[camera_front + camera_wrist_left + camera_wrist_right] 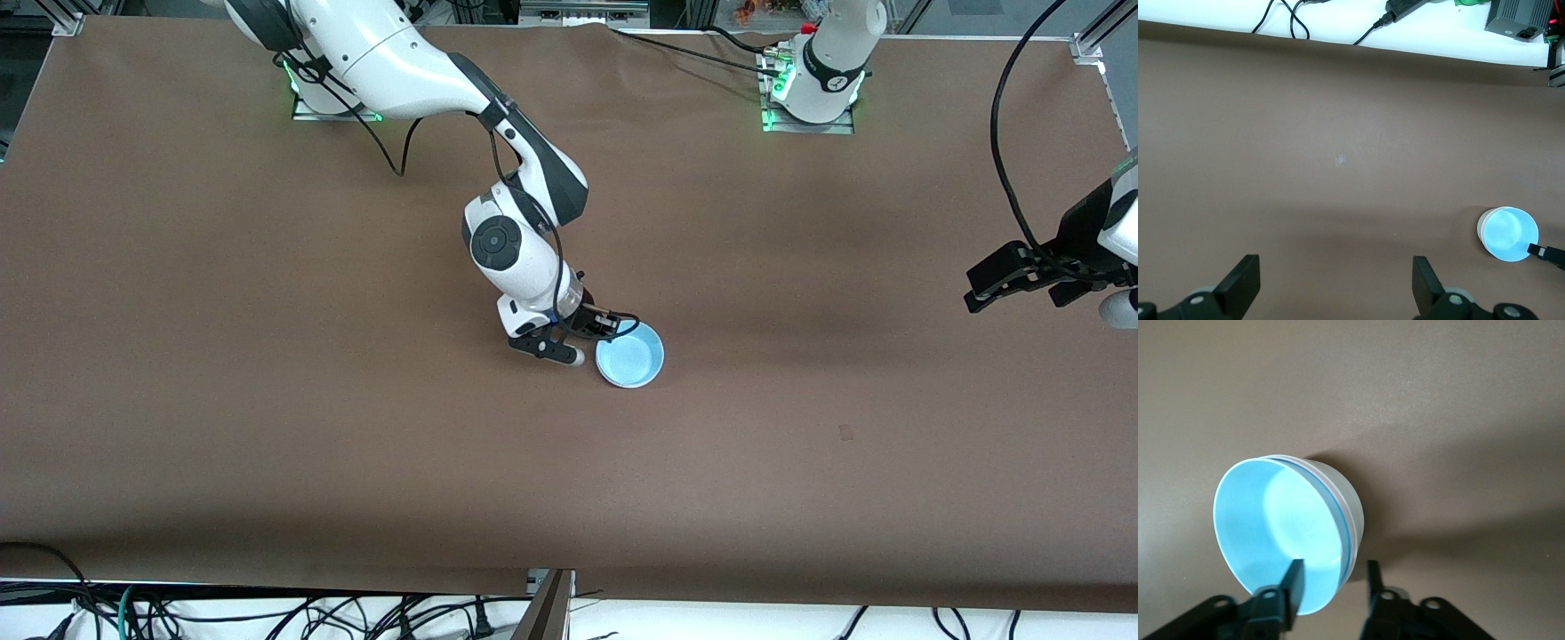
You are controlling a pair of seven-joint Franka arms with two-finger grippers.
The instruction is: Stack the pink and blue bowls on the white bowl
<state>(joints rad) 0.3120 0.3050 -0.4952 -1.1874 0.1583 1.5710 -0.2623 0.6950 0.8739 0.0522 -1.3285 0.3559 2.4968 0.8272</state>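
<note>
The light blue bowl [629, 356] sits nested in the white bowl [1346, 495] in the middle of the table. A thin pinkish rim and the white bowl's outer wall show under the blue rim. The pink bowl shows between the blue and white bowls. My right gripper [594, 342] is low at the stack's rim on the side toward the right arm's end. It is open, with one finger inside the blue bowl [1271, 527] and one outside the white wall, neither pressing the rim [1333, 577]. My left gripper [1018, 289] waits open and empty in the air at the left arm's end; the stack also shows in its view [1510, 235].
The brown table covering [267, 400] is bare around the stack. A small pale mark [1340, 160] lies on it toward the front camera. Cables [267, 613] hang along the table's front edge.
</note>
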